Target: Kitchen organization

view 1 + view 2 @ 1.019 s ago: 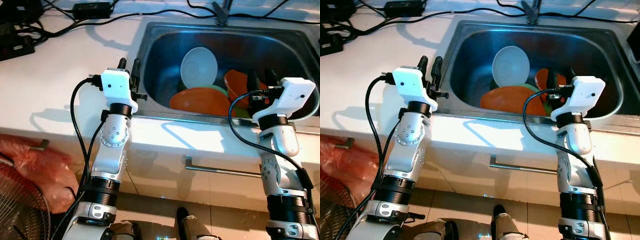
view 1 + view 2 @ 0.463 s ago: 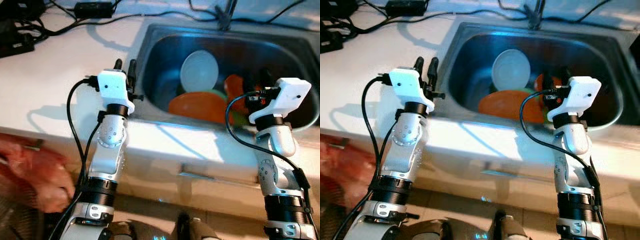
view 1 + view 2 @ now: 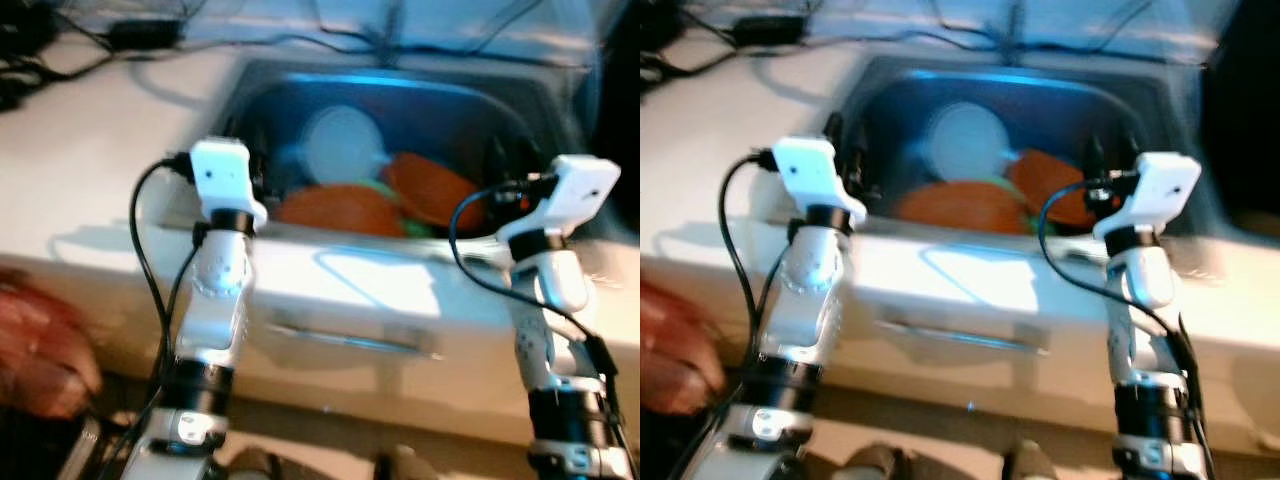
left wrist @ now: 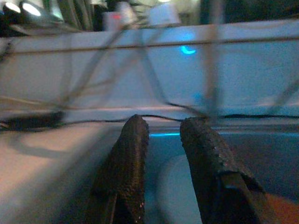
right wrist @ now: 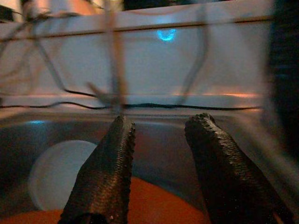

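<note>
White counter [image 3: 90,150] runs around a steel sink [image 3: 520,120] — inside it lie a white bowl [image 3: 340,145] and orange plates [image 3: 335,205], piled close together. To do this well, I think the robot should stop and steady itself, then reach down for the top dish slowly. Both claws — left gripper [image 4: 161,154] and right gripper [image 5: 159,158] — hang over the sink with fingers a little apart, holding nothing.

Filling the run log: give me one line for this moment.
left gripper: open, at sink edge | right gripper: open, over orange plastic plates | white round bowl: in steel sink
</note>
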Motion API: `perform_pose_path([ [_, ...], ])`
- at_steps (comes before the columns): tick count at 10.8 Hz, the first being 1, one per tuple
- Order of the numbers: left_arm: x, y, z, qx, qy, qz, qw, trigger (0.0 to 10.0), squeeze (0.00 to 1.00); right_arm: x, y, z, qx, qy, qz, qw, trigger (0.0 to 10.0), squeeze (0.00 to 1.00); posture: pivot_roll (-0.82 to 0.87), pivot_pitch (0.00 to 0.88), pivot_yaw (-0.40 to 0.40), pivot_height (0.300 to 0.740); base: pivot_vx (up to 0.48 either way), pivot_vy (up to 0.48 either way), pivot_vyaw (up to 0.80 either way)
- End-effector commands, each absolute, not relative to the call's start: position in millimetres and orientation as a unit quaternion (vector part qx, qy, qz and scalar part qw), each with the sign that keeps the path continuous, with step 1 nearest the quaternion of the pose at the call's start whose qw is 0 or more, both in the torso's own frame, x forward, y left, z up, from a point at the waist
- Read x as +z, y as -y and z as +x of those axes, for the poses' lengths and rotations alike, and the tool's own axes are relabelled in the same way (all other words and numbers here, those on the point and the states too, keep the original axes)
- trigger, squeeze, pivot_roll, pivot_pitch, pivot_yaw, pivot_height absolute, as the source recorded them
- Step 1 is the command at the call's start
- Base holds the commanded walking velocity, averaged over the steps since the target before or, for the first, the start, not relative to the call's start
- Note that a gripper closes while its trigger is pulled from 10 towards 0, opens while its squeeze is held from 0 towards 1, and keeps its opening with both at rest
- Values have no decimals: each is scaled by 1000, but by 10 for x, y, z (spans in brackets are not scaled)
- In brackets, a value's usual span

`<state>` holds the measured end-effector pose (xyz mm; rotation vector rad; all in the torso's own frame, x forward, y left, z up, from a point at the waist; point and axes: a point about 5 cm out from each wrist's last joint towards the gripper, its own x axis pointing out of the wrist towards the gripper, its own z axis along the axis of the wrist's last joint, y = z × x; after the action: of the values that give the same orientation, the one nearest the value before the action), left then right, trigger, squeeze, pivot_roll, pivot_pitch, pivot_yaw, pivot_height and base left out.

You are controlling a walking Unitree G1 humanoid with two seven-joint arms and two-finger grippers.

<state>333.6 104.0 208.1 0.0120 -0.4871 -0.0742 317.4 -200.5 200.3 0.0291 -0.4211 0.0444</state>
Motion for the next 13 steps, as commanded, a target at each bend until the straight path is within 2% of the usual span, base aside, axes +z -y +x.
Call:
perform_pose_path([
  [1,2129,-1057,3332,-37,252,11,967,10000,0,2046,2002,3165,25,221,17,975,10000,0,-30,169,33,740,0,0,0],
  [5,2151,-1048,3327,-37,258,5,965,10000,0,2044,2003,3174,27,220,17,975,10000,0,-32,169,32,740,-209,0,0],
  [13,2135,-1058,3336,-35,251,1,967,10000,0,2046,2002,3184,29,218,15,975,10000,0,-32,167,28,740,0,0,0],
])
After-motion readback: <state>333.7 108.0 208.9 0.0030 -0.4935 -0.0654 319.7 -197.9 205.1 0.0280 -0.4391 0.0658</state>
